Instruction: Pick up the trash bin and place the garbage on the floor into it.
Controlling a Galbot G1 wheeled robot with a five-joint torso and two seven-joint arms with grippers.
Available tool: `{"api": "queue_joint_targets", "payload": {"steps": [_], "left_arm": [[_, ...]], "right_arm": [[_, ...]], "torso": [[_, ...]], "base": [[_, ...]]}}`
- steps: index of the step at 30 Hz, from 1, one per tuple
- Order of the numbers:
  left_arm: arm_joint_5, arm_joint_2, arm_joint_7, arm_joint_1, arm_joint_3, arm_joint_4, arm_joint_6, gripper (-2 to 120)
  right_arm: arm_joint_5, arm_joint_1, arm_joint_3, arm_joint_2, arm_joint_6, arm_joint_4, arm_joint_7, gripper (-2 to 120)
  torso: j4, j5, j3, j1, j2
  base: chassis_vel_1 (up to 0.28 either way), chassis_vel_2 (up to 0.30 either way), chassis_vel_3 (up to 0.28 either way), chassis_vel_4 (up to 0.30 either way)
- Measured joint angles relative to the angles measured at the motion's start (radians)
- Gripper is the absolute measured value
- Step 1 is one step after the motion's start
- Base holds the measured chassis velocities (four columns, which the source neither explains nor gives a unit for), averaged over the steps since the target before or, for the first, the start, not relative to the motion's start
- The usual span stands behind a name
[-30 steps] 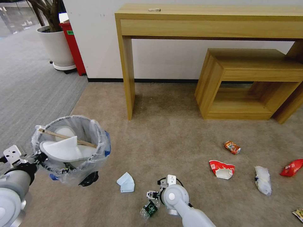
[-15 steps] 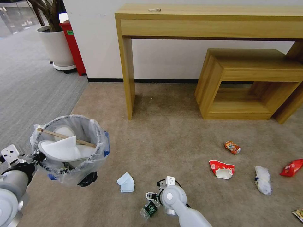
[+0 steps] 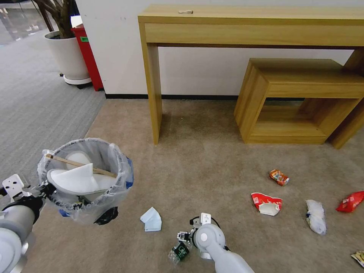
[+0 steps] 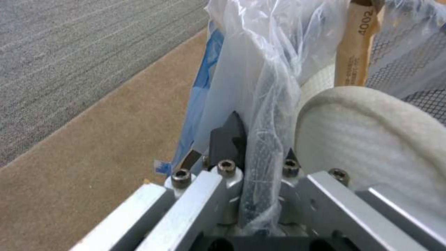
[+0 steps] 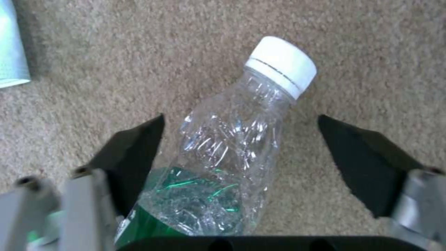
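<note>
The trash bin, black with a crinkly clear liner, hangs just above the beige floor at my left. My left gripper is shut on its rim and bag. Inside lie a white slipper and a wooden stick. Low at the centre, my right gripper is open, its fingers on either side of the green-labelled bottle that lies on the carpet. A pale-blue mask lies just left of it.
More litter is on the right: a crushed can, a red-white wrapper, a white crumpled plastic bag, a red wrapper. A wooden desk and low shelf stand against the wall; a plant pot stands far left.
Almost nothing: my right gripper has sunk very slightly over the bottle, and the held bin has swayed a little.
</note>
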Motion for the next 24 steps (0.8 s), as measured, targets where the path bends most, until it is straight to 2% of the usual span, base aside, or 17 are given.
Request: {"api": "queue_joint_targets", "payload": {"steps": [2, 5, 6, 7, 9, 14, 22, 24], "left_arm": [[-0.002, 0.000, 0.000, 0.002, -0.002, -0.001, 0.000, 1], [-0.003, 0.001, 0.000, 0.003, -0.003, -0.001, 0.000, 1], [-0.004, 0.002, 0.000, 0.003, -0.003, -0.001, 0.000, 1], [-0.004, 0.002, 0.000, 0.003, -0.003, -0.001, 0.000, 1], [-0.004, 0.002, 0.001, 0.003, -0.003, -0.002, 0.000, 1], [-0.004, 0.004, 0.001, 0.001, -0.001, -0.002, 0.000, 1], [-0.006, 0.006, 0.001, -0.006, 0.003, 0.005, 0.000, 1], [-0.014, 0.010, 0.001, -0.007, 0.003, 0.008, 0.000, 1]], "right_arm": [[-0.010, -0.003, 0.001, -0.001, 0.000, 0.000, -0.006, 72], [-0.016, -0.005, 0.002, -0.001, 0.000, 0.000, -0.010, 66], [-0.023, -0.008, 0.002, -0.002, 0.000, 0.000, -0.014, 58], [-0.023, -0.008, 0.002, -0.002, 0.000, 0.000, -0.014, 58], [-0.032, -0.011, 0.002, -0.003, 0.000, 0.000, -0.019, 47], [-0.043, -0.014, 0.003, -0.008, 0.000, 0.004, -0.027, 34], [-0.047, -0.020, 0.007, -0.021, 0.000, 0.027, -0.028, 22], [-0.048, -0.026, 0.014, -0.036, 0.000, 0.079, -0.026, 20]], "torso": [[0.0000, 0.0000, 0.000, 0.000, 0.000], [0.0000, 0.0000, 0.000, 0.000, 0.000], [0.0000, 0.0000, 0.000, 0.000, 0.000], [0.0000, 0.0000, 0.000, 0.000, 0.000], [0.0000, 0.0000, 0.000, 0.000, 0.000], [0.0000, 0.0001, 0.000, 0.000, 0.000], [0.0000, 0.0001, 0.000, 0.000, 0.000], [0.0000, 0.0001, 0.000, 0.000, 0.000]], "base": [[0.000, 0.000, 0.000, 0.000], [0.000, 0.000, 0.000, 0.000], [0.000, 0.000, 0.000, 0.000], [0.000, 0.000, 0.000, 0.000], [0.000, 0.000, 0.000, 0.000], [0.000, 0.000, 0.000, 0.000], [0.000, 0.000, 0.000, 0.000], [0.000, 0.000, 0.000, 0.000]]}}
